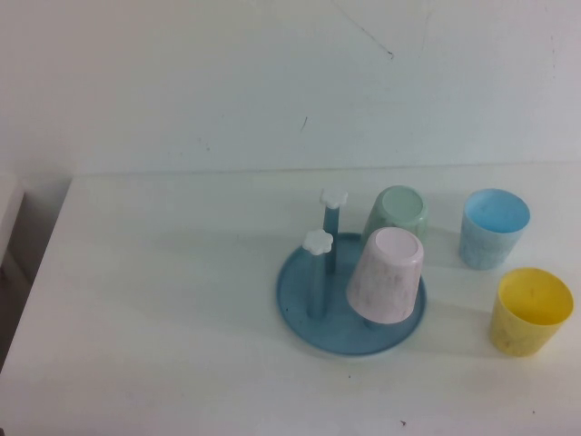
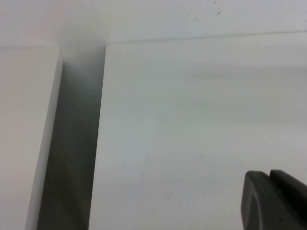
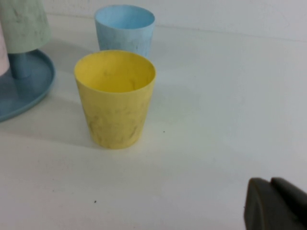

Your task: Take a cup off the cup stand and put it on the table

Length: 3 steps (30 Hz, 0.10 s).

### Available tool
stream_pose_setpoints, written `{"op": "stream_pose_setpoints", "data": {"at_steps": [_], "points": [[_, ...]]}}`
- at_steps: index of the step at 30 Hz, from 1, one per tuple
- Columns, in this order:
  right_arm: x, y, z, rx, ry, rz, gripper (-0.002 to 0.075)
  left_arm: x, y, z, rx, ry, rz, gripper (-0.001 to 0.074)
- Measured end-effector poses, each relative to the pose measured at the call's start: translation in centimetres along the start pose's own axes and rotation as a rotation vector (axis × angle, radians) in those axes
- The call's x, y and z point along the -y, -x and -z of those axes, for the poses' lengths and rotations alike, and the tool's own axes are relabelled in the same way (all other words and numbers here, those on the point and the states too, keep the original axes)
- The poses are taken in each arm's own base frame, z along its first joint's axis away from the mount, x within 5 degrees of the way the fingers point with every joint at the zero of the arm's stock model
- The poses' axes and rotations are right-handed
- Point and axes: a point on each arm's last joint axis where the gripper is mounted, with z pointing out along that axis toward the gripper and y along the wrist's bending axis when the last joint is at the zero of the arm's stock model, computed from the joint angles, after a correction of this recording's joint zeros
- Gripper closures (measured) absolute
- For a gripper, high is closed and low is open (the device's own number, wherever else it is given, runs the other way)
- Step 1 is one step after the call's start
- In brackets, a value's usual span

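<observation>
The light blue cup [image 1: 494,227] stands upright on the white table [image 1: 163,300], to the right of the cup stand [image 1: 300,300]; it also shows in the right wrist view [image 3: 124,29]. The stand is a round blue tray with two bare pegs topped by white knobs [image 1: 335,197]. A pale green cup [image 1: 398,213] and a pink cup [image 1: 387,274] sit upside down on its other pegs. Neither arm shows in the high view. My left gripper [image 2: 268,173] is shut and empty above bare table near the left edge. My right gripper [image 3: 270,181] is shut and empty, near the yellow cup.
A yellow cup [image 1: 531,311] stands upright on the table in front of the blue cup, close to my right gripper in the right wrist view [image 3: 116,98]. The table's left edge borders a dark gap [image 2: 72,143] and another white surface [image 2: 24,134].
</observation>
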Motion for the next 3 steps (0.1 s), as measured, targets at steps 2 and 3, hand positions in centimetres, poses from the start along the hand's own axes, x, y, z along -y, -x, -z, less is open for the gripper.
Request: {"op": "stream_pose_setpoints", "data": {"at_steps": [2, 3], "points": [[0.0, 0.0, 0.0, 0.0, 0.0, 0.0, 0.0729, 0.0, 0.0, 0.0, 0.0, 0.0, 0.0, 0.0737], [0.0, 0.0, 0.0, 0.0, 0.0, 0.0, 0.0729, 0.0, 0.0, 0.0, 0.0, 0.0, 0.0, 0.0737]]}}
